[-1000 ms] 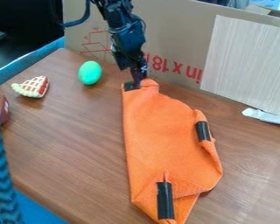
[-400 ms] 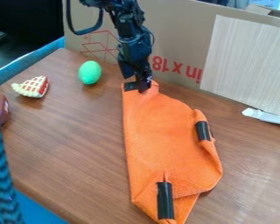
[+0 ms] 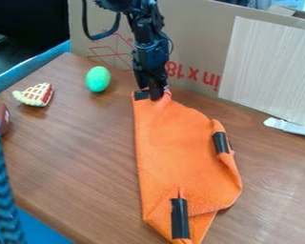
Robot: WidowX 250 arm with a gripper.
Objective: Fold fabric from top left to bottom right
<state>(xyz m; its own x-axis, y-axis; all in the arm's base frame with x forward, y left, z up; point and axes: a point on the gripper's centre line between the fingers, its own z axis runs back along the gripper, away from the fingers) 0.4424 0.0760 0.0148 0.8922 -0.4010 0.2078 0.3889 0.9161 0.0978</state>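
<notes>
Has gripper (image 3: 156, 97) at top end of orange fabric (image 3: 180, 143), probably for folding away below jaws; cannot tell whether open or closed.

Orange fabric (image 3: 180, 143), of woven texture, lying on the wooden surface in an elongated form; its far end, narrower than its middle, lies beneath the gripper (image 3: 156, 95); left edge nearly straight; right side bulging outward toward the near half, its margin turned over in a roll; near end tapering to a blunt point, with creased, overlapping folds; black patches at three places, namely the far left corner, the right margin and the near end, the last being the longest and standing nearly lengthwise in the view.
</notes>
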